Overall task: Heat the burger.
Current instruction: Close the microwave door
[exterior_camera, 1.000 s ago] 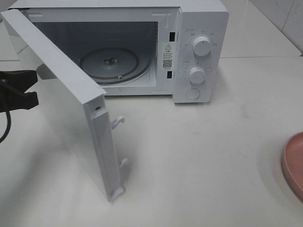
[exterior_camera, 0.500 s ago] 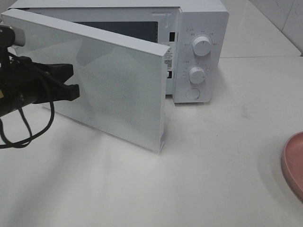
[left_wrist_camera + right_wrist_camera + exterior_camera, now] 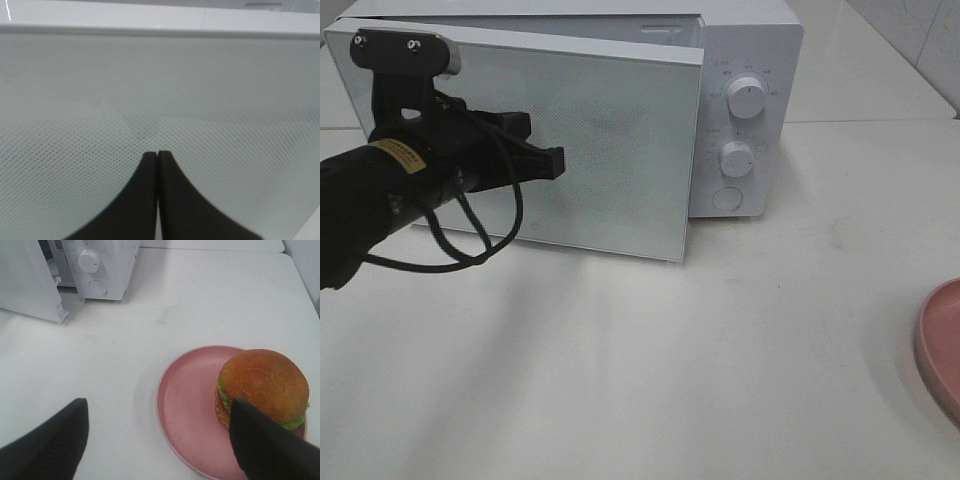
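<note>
**Pressing the microwave door, burger on its plate**

Sitting near the right edge, the burger (image 3: 263,386) rests on the pink plate (image 3: 187,405), with the right gripper (image 3: 159,432) spread wide above it, holding nothing. Farther left, the left gripper (image 3: 556,162), jaws pressed together, tips against the microwave door (image 3: 620,150), which stands slightly ajar on the white microwave (image 3: 745,60).

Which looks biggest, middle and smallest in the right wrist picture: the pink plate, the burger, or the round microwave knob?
1. pink plate
2. burger
3. microwave knob, smallest, though it sits farther from the camera, which shrinks it.
</note>
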